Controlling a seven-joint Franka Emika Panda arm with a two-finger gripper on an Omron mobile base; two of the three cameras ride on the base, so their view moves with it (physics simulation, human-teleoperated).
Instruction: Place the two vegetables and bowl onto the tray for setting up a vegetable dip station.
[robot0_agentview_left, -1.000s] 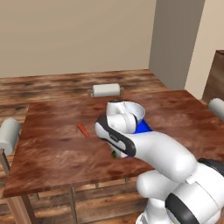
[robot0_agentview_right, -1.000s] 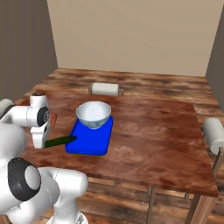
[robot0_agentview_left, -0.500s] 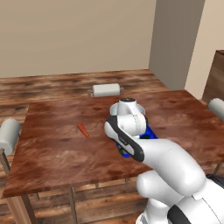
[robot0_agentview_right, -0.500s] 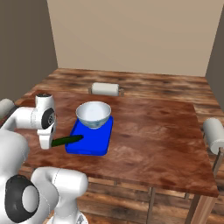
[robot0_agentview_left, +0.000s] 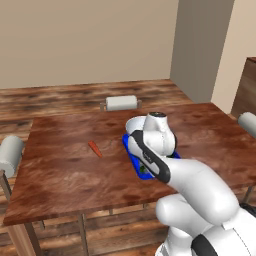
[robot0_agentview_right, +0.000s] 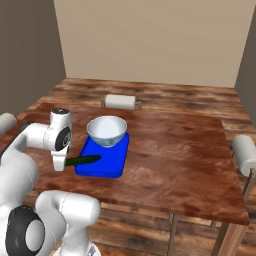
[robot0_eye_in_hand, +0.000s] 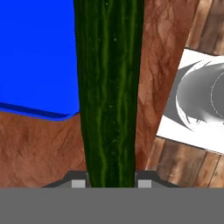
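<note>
Your gripper (robot0_eye_in_hand: 111, 183) clamps the slim dark green cucumber (robot0_agentview_right: 83, 160), which juts from it across the flat bright blue tray's (robot0_agentview_right: 111, 162) rim. Release now and it could tip off onto the wooden table (robot0_agentview_right: 170, 150).

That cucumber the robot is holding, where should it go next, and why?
Probably a little further over the blue tray, then down. The tool grips the cucumber at one end; its far tip reaches over the tray's near edge, beside the bowl, while the rest hangs over bare table.
</note>
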